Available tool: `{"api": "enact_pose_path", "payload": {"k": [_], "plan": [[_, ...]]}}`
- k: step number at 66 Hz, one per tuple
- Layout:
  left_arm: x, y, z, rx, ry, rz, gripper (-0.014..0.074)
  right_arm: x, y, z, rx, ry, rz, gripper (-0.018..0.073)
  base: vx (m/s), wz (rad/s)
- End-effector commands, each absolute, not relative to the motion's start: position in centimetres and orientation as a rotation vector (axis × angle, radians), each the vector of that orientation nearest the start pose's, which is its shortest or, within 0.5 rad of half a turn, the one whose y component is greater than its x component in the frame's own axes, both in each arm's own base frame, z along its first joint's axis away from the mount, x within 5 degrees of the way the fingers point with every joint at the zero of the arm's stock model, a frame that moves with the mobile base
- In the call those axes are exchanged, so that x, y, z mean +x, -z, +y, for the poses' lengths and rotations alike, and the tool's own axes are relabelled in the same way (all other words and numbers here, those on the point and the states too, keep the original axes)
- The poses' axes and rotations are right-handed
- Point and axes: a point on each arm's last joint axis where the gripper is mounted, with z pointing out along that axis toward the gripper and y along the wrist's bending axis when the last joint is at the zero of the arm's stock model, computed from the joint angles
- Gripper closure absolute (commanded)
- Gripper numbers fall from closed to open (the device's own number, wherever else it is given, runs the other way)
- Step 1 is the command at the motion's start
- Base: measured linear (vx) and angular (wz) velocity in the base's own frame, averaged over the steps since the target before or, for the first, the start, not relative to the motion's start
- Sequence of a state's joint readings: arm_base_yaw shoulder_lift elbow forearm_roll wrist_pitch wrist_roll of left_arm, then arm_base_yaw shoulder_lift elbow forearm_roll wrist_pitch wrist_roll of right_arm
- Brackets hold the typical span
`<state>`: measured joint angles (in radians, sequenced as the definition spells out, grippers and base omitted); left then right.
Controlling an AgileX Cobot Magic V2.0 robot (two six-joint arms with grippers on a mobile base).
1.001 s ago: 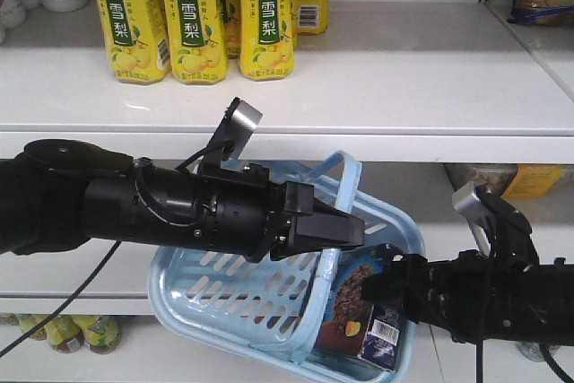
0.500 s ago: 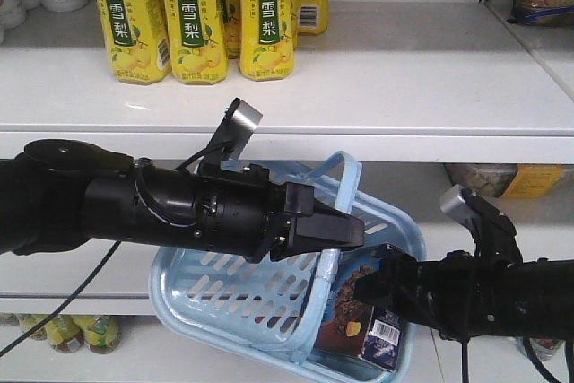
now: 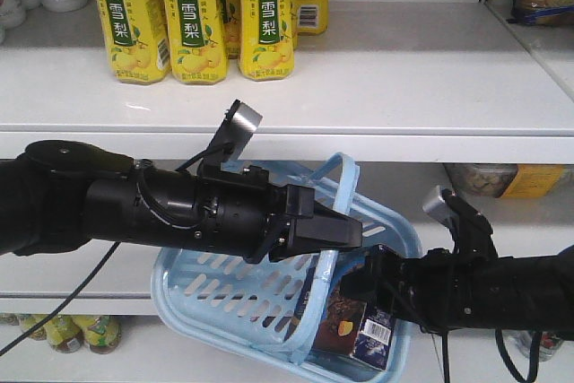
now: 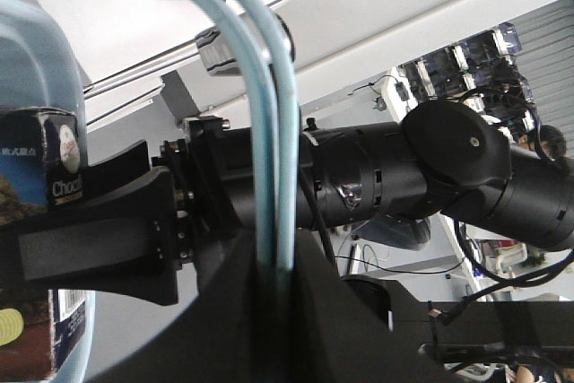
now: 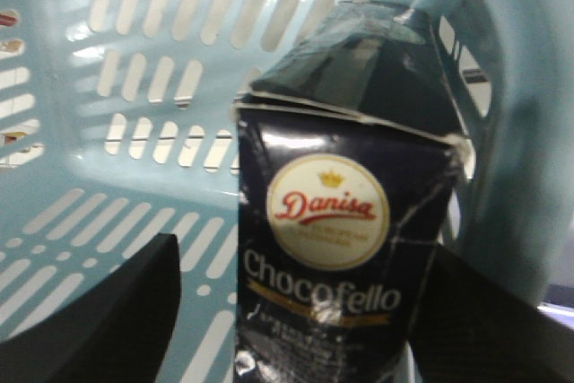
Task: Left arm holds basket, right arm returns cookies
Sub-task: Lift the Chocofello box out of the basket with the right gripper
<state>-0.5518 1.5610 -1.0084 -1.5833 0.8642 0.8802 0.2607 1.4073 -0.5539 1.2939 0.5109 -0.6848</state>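
light blue slotted basket [image 3: 175,298], dark navy, perhaps black, cookies [image 5: 345,311].

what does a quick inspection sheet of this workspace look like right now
surface: white shelf, carrying bottles at its left
job's things: blue basket hangs tilted by its handles; cookie carton stands inside at its right end
clutter: yellow bottles on the top shelf; jars on the low shelf
grippers: left gripper shut on the handles; right gripper open, straddling the carton with a gap on one side
cables: thin black cable droops under the left arm
surroundings: store shelving; yellow packs on the middle shelf
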Motion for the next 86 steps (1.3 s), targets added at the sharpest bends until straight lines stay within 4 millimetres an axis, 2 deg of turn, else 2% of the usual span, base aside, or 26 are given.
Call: {"api": "enact_pose_path", "payload": {"k": [1, 16, 34, 44, 64, 72, 86], "plan": [[23.4, -32.4, -22.7, 0.431, 1.741, 2.050, 0.0603, 22.6, -19.0, 10.4, 0.149, -0.934, 2.558, 0.0060, 0.00, 0.00], [23.4, -32.4, -22.7, 0.431, 1.741, 2.050, 0.0603, 24.1, -18.8, 11.7, 0.095, -0.914, 2.564, 0.0060, 0.00, 0.00], [23.4, -32.4, -22.7, 0.431, 1.741, 2.050, 0.0603, 25.3, -17.2, 13.8, 0.055, -0.882, 2.614, 0.0072, 0.00, 0.00], [23.4, -32.4, -22.7, 0.431, 1.741, 2.050, 0.0603, 25.5, -16.5, 13.7, 0.076, -0.856, 2.633, 0.0138, 0.00, 0.00], [23.4, -32.4, -22.7, 0.431, 1.741, 2.050, 0.0603, 25.3, -16.6, 13.9, 0.062, -0.903, 2.647, 0.0355, 0.00, 0.00], [23.4, -32.4, -22.7, 0.431, 1.741, 2.050, 0.0603, 25.1, -17.2, 13.9, 0.066, -0.924, 2.628, 0.0400, 0.00, 0.00], [23.4, -32.4, -22.7, 0.431, 1.741, 2.050, 0.0603, 24.3, -20.1, 13.6, -0.021, -0.916, 2.538, 0.0407, 0.00, 0.00]]}}
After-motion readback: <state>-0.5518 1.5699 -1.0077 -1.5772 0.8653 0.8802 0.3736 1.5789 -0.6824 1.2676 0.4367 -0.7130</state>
